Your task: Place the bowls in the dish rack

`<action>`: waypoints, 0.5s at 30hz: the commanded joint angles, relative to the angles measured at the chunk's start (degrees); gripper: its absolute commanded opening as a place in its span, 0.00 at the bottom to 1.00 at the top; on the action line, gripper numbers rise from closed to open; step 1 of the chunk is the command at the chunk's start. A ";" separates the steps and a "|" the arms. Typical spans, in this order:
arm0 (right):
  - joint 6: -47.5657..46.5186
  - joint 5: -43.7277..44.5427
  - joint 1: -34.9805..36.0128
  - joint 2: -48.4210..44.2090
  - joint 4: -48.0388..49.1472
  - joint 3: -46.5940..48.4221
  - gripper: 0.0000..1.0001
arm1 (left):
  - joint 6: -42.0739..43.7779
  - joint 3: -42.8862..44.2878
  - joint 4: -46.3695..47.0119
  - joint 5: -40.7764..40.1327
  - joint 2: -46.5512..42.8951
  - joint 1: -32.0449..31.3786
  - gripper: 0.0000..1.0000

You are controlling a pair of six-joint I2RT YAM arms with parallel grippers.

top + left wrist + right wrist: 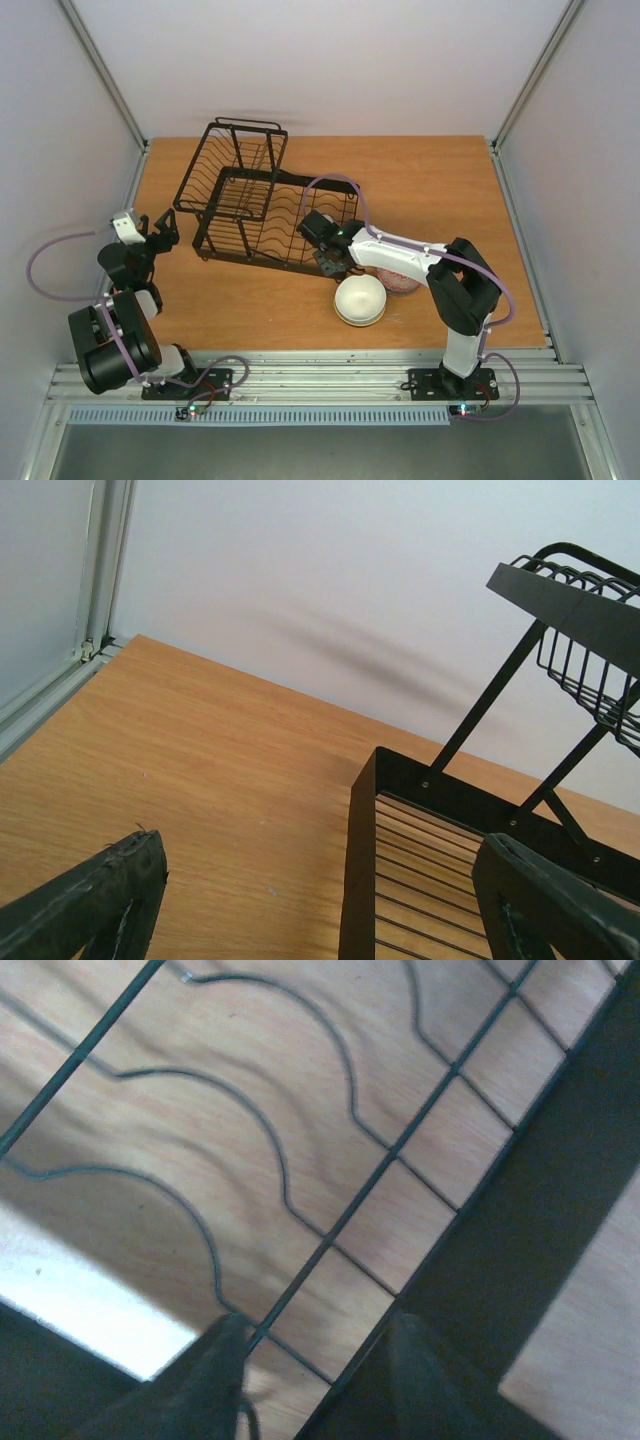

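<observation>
Hovering right jaws over dish rack (250,255) near rim: narrow gap, empty; left jaws wide. I'd pinch cream-white bowl (360,298) by rim: glazed ceramic, stiff, slick, chips easily.

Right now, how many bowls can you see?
2. A cream bowl sits just in front of the rack; a red-patterned bowl lies right of it, partly under the right arm. Others may be hidden.

A robot lab test cell: white wall panels (300,60) in aluminium framing (100,70) enclose a wooden table (430,170).
</observation>
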 commanded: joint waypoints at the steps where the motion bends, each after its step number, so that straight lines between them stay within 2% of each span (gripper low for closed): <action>1: 1.85 1.90 2.31 1.82 -4.44 0.51 0.46 | 0.21 -0.44 4.55 0.29 0.90 -0.17 0.85; 3: 1.56 4.60 2.88 1.94 -4.89 2.62 0.55 | 0.70 -0.50 4.42 0.36 0.62 -0.55 0.85; 9: -0.14 10.79 3.21 -1.33 -4.95 8.59 0.68 | 1.87 -1.08 3.35 0.03 -0.92 -1.83 0.85; 13: 1.36 12.45 3.21 -7.82 -4.42 7.21 0.68 | 2.58 -1.26 2.65 0.57 -1.98 -2.56 0.84; 15: 4.49 14.20 3.25 -11.61 -7.65 5.77 0.66 | 3.16 -0.73 0.39 1.08 -3.11 -2.98 0.80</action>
